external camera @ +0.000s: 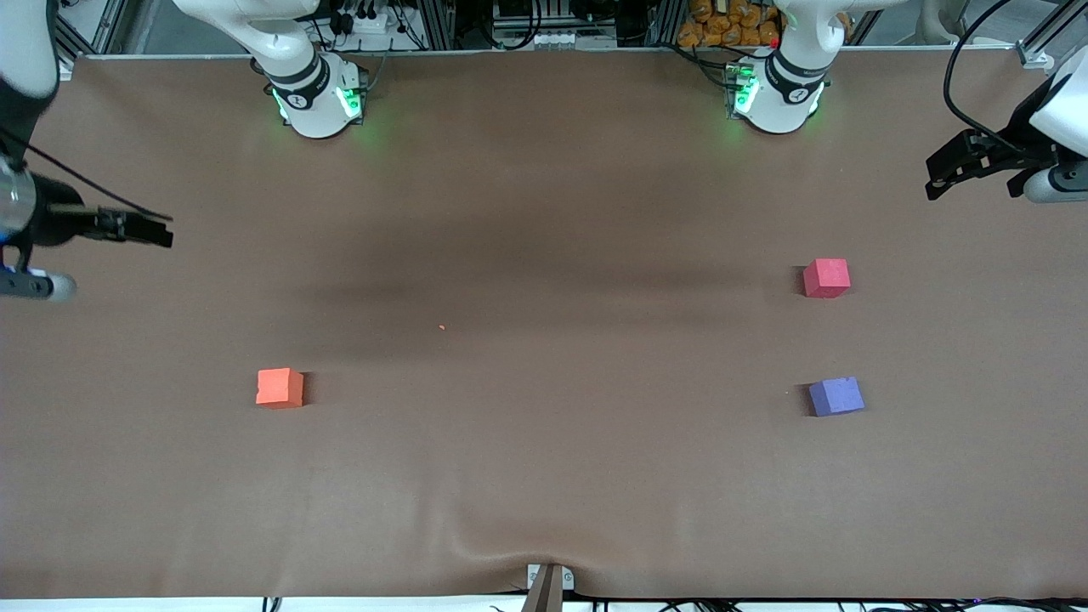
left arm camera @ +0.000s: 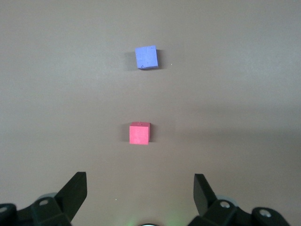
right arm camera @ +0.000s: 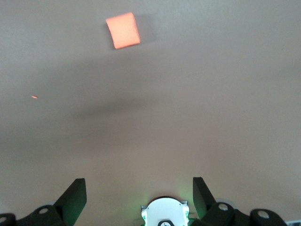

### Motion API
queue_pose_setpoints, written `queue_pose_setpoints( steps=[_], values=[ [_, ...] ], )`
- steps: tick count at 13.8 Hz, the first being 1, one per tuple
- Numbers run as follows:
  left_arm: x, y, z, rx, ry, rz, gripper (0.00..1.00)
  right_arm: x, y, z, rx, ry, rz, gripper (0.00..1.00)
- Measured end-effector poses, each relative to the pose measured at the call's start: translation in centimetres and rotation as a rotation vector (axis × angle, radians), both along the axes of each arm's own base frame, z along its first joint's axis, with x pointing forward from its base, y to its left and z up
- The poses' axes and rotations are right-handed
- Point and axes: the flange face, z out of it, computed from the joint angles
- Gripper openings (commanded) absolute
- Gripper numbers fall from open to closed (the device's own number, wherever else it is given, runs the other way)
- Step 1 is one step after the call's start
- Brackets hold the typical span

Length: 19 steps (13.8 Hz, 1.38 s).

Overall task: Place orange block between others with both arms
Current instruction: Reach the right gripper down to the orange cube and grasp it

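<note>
The orange block (external camera: 280,388) sits alone on the brown surface (external camera: 544,476) toward the right arm's end, well apart from the other two cubes. The pinkish-red cube (external camera: 826,278) and the purple-blue cube (external camera: 836,396) lie toward the left arm's end, the purple-blue one nearer the front camera, with bare surface between them.

The right hand (external camera: 157,234) hangs over the right arm's edge of the surface, its fingers apart and holding nothing; most of that arm is cut off by the frame. The left hand (external camera: 939,174) hangs over the left arm's edge, likewise apart and empty, its arm also cropped.

In each wrist view the fingers (left arm camera: 75,186) show. A tiny orange speck (external camera: 441,327) lies near the surface's middle; what it is cannot be made out.
</note>
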Motion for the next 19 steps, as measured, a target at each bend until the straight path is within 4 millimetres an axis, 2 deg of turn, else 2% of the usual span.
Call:
queue_pose_setpoints(
  steps=[2,4,6,8,10,16,19],
  values=[
    [0.1,0.0,-0.2,0.0,0.004,-0.001,1.0,1.8,-0.1,-5.5,0.006,0.079,-0.003,1.0],
    [0.2,0.0,-0.2,0.0,0.005,-0.001,1.0,3.4,0.5,-9.4,0.004,0.095,0.006,1.0],
    [0.2,0.0,-0.3,0.0,0.005,-0.001,1.0,4.7,0.8,-10.6,0.0,0.05,0.01,1.0],
    [0.2,0.0,-0.3,0.0,0.005,0.0,1.0,5.1,0.5,-10.5,-0.002,0.026,0.004,1.0],
    [0.2,0.0,-0.3,0.0,0.005,0.0,1.0,5.3,0.2,-11.4,-0.002,0.039,0.0,1.0],
    [0.4,0.0,-0.6,-0.001,0.012,0.0,1.0,8.1,0.9,-18.9,-0.01,-0.001,0.007,1.0],
    [0.6,0.1,-1.0,-0.001,0.021,0.001,1.0,8.9,1.2,-23.2,-0.012,-0.009,0.011,1.0]
  ],
)
